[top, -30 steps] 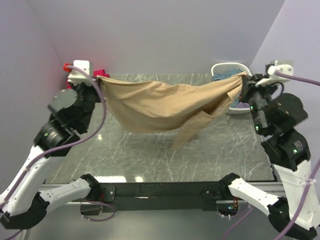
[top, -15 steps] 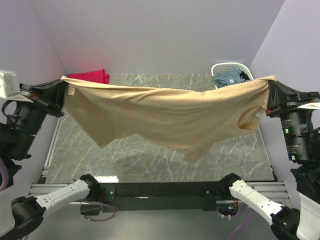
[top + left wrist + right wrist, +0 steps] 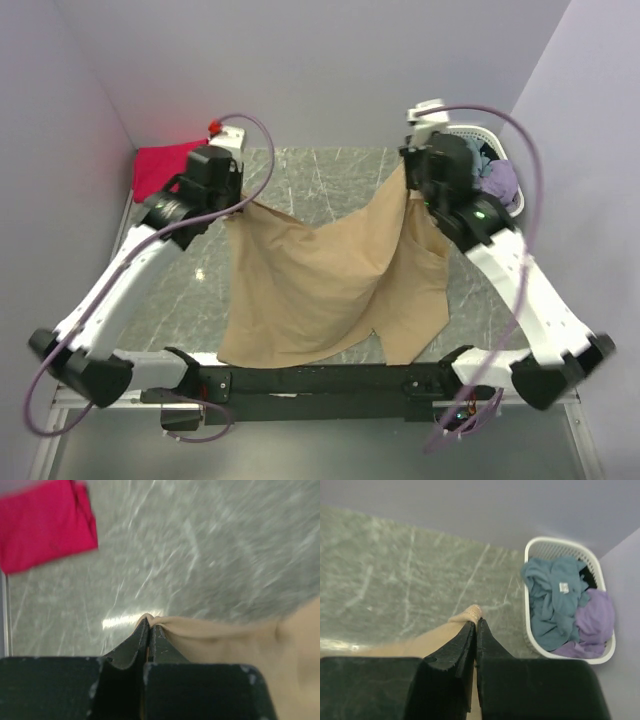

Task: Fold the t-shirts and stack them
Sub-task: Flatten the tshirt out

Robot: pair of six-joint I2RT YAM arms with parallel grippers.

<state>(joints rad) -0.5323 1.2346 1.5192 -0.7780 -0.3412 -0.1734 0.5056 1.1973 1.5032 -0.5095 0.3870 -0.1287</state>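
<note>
Right wrist: basket [image 3: 555,542] holds blue garment [image 3: 550,600], purple garment [image 3: 595,617].

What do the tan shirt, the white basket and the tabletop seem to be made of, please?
Tan shirt: soft matte cloth, probably cotton; it sags and creases.
Basket: likely white moulded plastic, with a perforated lattice wall.
Tabletop: grey-green veined surface, marble or a marble-look laminate, slightly glossy from glare.
</note>
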